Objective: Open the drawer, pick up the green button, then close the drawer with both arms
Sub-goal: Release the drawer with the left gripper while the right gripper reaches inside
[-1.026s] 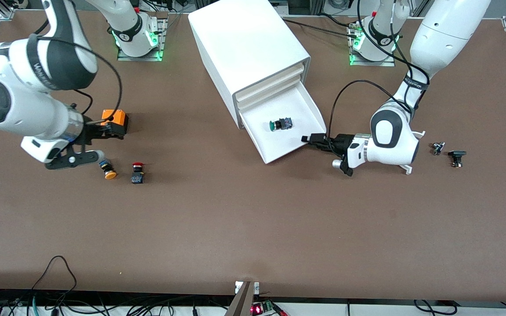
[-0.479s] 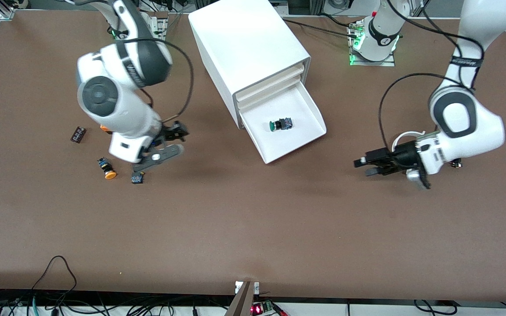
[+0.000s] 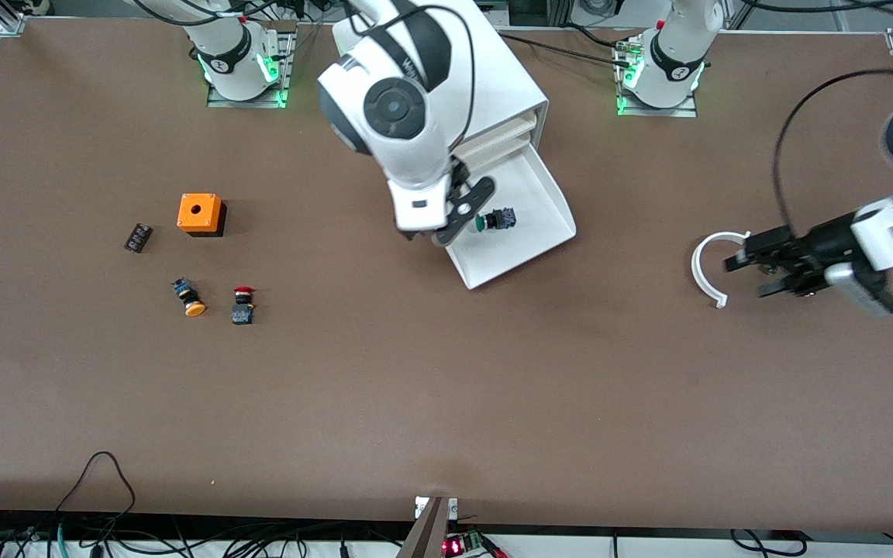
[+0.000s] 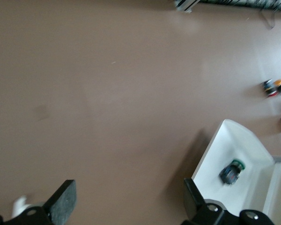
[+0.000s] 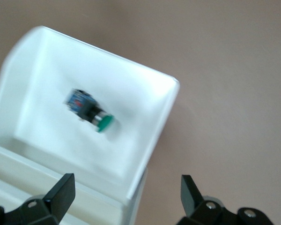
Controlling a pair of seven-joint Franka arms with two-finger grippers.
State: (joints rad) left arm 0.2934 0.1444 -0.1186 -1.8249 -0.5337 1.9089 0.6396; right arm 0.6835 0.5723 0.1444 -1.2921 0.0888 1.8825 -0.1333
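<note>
The smooth white drawer (image 3: 520,232) stood pulled out, the round green-capped button (image 3: 495,220) lying inside. The right gripper (image 3: 463,208) hung spread above it; the left gripper (image 3: 764,263) gaped over bare table.

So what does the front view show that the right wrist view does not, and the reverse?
Only the front view shows the cabinet, the orange box, the orange-capped button, the red-capped button, the white ring, and the left gripper, open over the table near that ring. Only the right wrist view shows the right gripper from close up, open at the drawer's rear end. Both show the open drawer with the green button lying in it.
</note>
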